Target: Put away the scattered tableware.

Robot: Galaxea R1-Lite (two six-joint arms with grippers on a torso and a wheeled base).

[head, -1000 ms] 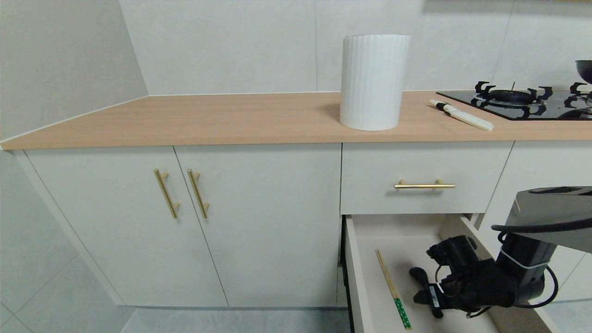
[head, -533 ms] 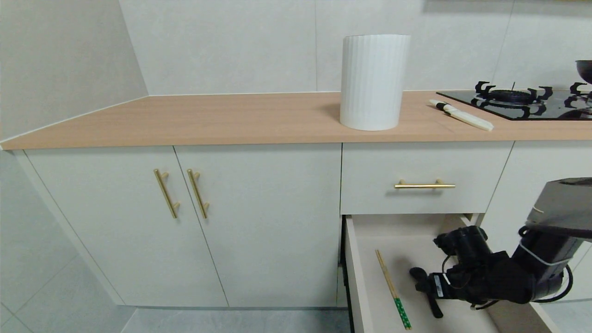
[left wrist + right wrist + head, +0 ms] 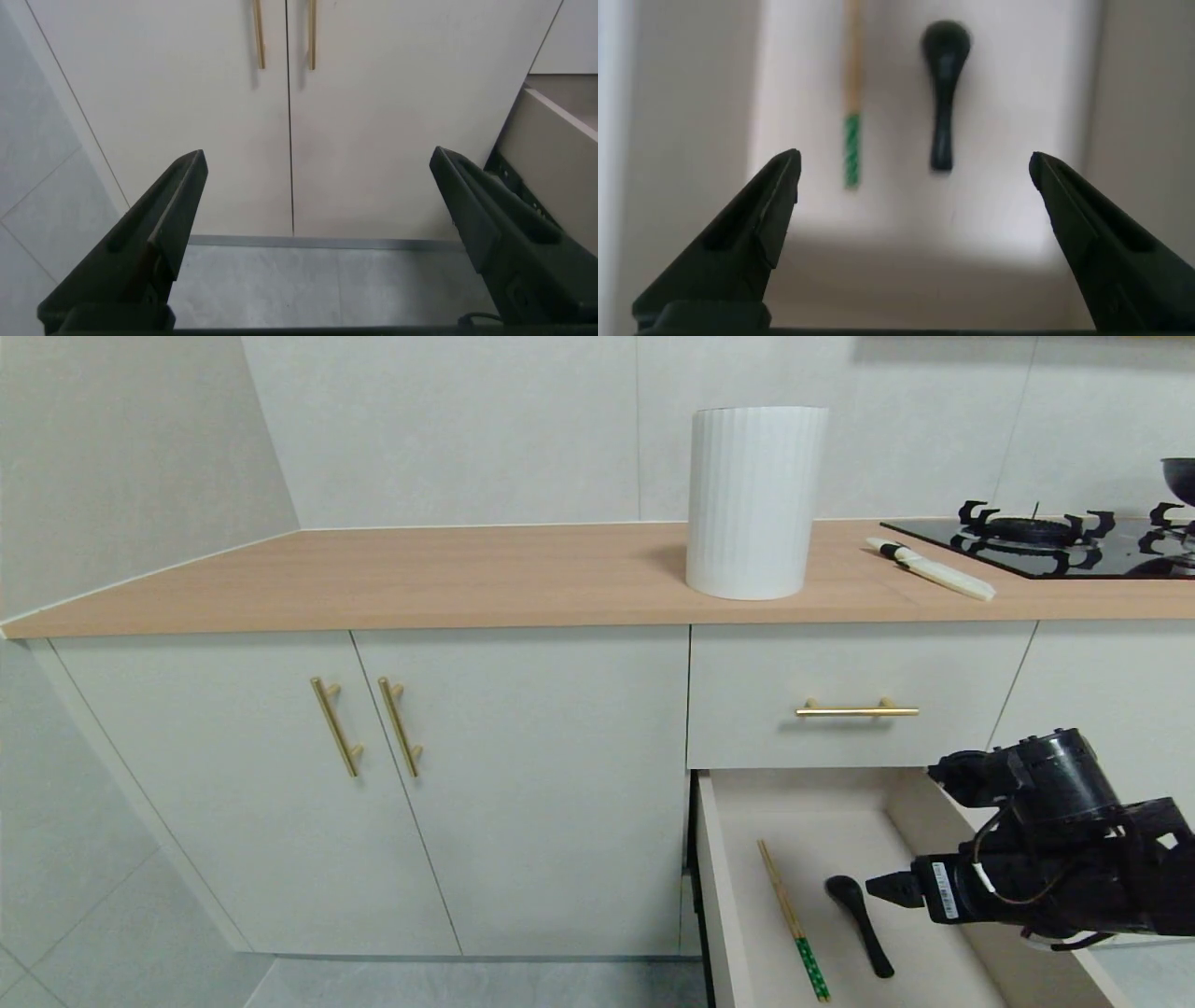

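Wooden countertop [image 3: 420, 574] over pale cabinet doors [image 3: 290, 112]. The left gripper [image 3: 318, 159] faces the doors, fingers apart, empty. The open drawer [image 3: 719, 859] holds chopsticks [image 3: 792, 919] and a black spoon [image 3: 859, 919], near each other but not touching. The right gripper [image 3: 913, 163] hangs above them, fingers wide, empty. A pale utensil [image 3: 929, 567] lies flat on the countertop beside the hob [image 3: 1046, 541]. Judged light, stiff and slim; pinch across mid-length.
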